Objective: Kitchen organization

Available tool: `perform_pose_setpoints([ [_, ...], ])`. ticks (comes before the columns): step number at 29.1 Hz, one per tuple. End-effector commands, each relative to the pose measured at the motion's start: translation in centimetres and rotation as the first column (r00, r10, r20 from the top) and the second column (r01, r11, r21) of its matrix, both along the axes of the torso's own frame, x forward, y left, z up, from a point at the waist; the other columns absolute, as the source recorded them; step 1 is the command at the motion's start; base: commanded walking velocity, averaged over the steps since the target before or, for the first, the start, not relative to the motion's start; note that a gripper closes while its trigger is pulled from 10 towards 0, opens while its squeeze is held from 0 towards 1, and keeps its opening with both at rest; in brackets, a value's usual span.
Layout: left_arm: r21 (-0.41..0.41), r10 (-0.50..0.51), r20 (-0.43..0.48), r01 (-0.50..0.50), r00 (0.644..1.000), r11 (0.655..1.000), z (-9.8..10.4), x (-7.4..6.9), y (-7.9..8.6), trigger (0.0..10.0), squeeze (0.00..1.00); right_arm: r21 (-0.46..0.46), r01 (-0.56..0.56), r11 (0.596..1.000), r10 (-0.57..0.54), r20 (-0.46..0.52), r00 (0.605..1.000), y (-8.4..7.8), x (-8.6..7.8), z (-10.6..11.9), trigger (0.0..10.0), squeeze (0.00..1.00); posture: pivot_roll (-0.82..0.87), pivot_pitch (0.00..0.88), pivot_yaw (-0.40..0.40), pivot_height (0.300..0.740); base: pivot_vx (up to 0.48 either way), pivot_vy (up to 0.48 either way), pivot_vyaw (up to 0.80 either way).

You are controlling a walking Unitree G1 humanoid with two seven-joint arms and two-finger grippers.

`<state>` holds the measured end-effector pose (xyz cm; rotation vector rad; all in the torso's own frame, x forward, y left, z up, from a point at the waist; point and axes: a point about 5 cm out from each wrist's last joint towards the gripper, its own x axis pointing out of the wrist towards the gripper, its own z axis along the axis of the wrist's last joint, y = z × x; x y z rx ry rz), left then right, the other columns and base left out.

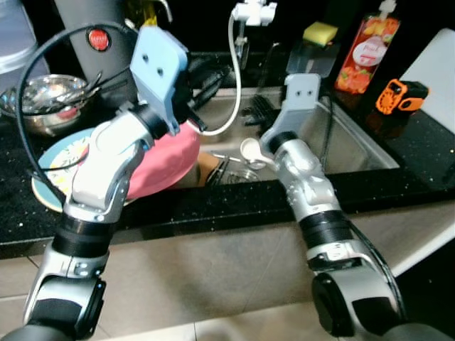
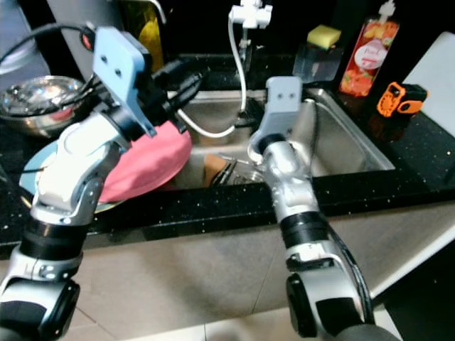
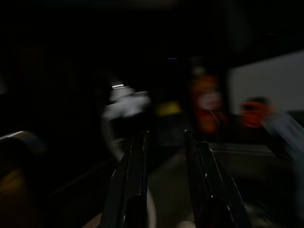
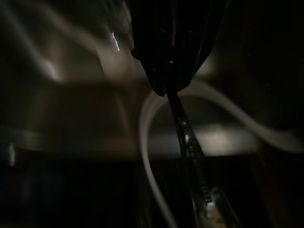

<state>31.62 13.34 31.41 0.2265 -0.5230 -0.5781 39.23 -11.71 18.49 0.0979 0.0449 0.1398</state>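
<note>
the red soap bottle [image 1: 367,53] stands on the black counter [image 1: 426,142] behind the sink's far corner. just beside the bottle, toward the faucet, a yellow sponge [image 1: 320,32] sits atop a clear holder. on the bottle's other side lies an orange and black gadget [image 1: 400,96], and past that a white board [image 1: 435,65] leans at the edge.

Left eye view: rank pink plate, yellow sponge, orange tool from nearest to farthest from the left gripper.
1. pink plate, just below the left gripper, on the counter's left.
2. yellow sponge, behind the sink, toward the right.
3. orange tool, far right on the counter.
</note>
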Motion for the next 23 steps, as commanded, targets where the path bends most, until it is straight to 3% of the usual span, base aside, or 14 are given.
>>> perform_pose_setpoints([
  [1, -0.021, 0.126, -0.022, -0.127, 0.992, 0.992, 0.1, 0.9, 1.9, 10.0, 0.0, -0.048, -0.007, 0.999, 0.003, -0.088, 0.996, -0.1, 0.0, -1.7, 10.0, 0.0, 0.28, 0.0, -0.088, 0.74, 0.0, 0.0, 0.0],
  [4, -0.039, 0.201, -0.027, -0.202, 0.979, 0.979, 0.3, 1.2, 3.2, 10.0, 0.0, -0.079, -0.027, 0.997, 0.017, -0.115, 0.993, 0.0, -0.1, -2.4, 10.0, 0.05, 0.28, 0.0, -0.09, 0.74, 0.0, 0.0, 0.0],
  [5, -0.05, 0.234, -0.026, -0.235, 0.972, 0.971, 0.6, 1.2, 4.0, 10.0, 0.0, -0.096, -0.046, 0.994, 0.033, -0.136, 0.99, 0.1, -0.2, -2.9, 10.0, 0.84, 0.29, 0.0, -0.095, 0.74, 0.0, 0.0, 0.0],
  [6, -0.05, 0.234, -0.026, -0.235, 0.972, 0.971, 0.6, 1.2, 4.0, 10.0, 0.0, -0.096, -0.046, 0.994, 0.033, -0.136, 0.99, 0.1, -0.2, -2.9, 10.0, 0.84, 0.29, 0.0, -0.095, 0.74, 0.0, 0.0, 0.0],
  [7, -0.064, 0.28, -0.022, -0.281, 0.96, 0.957, 1.0, 1.0, 5.2, 10.0, 0.0, -0.114, -0.085, 0.99, 0.064, -0.173, 0.983, 0.5, -0.5, -3.9, 10.0, 1.0, 0.29, 0.0, -0.097, 0.74, 0.0, 0.0, 0.0],
  [13, -0.074, 0.323, -0.018, -0.324, 0.946, 0.943, 1.3, 0.9, 6.2, 10.0, 0.0, -0.101, -0.104, 0.989, 0.085, -0.177, 0.98, 0.9, -0.7, -4.2, 10.0, 1.0, 0.29, 0.0, -0.096, 0.74, 0.0, 0.0, 0.0],
  [17, -0.099, 0.371, -0.032, -0.372, 0.928, 0.923, 1.4, 1.0, 6.9, 10.0, 0.0, -0.045, -0.08, 0.996, 0.075, -0.114, 0.991, 0.8, -0.3, -3.1, 10.0, 1.0, 0.29, 0.0, -0.092, 0.74, 0.0, 0.0, 0.0],
  [18, -0.101, 0.386, -0.035, -0.388, 0.922, 0.916, 1.4, 1.1, 7.0, 10.0, 0.0, -0.026, -0.074, 0.997, 0.072, -0.071, 0.995, 0.6, -0.1, -2.4, 10.0, 0.0, 0.28, 0.0, -0.089, 0.74, 0.0, 0.0, 0.0],
  [19, -0.101, 0.422, -0.045, -0.424, 0.906, 0.9, 1.4, 1.3, 7.3, 10.0, 0.0, 0.006, -0.06, 0.998, 0.06, 0.002, 0.998, 0.3, 0.0, -1.1, 10.0, 0.0, 0.28, 0.0, -0.085, 0.74, 0.0, 0.0, 0.0],
  [20, -0.101, 0.422, -0.045, -0.424, 0.906, 0.9, 1.4, 1.3, 7.3, 10.0, 0.0, 0.006, -0.06, 0.998, 0.06, 0.002, 0.998, 0.3, 0.0, -1.1, 10.0, 0.0, 0.28, 0.0, -0.085, 0.74, 0.0, 0.0, 0.0],
  [21, -0.095, 0.469, -0.071, -0.474, 0.88, 0.875, 1.4, 1.6, 7.8, 10.0, 0.0, 0.048, -0.06, 0.997, 0.056, 0.096, 0.994, -0.1, 0.0, 0.6, 10.0, 0.0, 0.28, 0.0, -0.085, 0.74, 0.0, 0.0, 0.0],
  [23, -0.095, 0.469, -0.071, -0.474, 0.88, 0.875, 1.4, 1.6, 7.8, 10.0, 0.0, 0.048, -0.06, 0.997, 0.056, 0.096, 0.994, -0.1, 0.0, 0.6, 10.0, 0.0, 0.28, 0.0, -0.085, 0.74, 0.0, 0.0, 0.0],
])
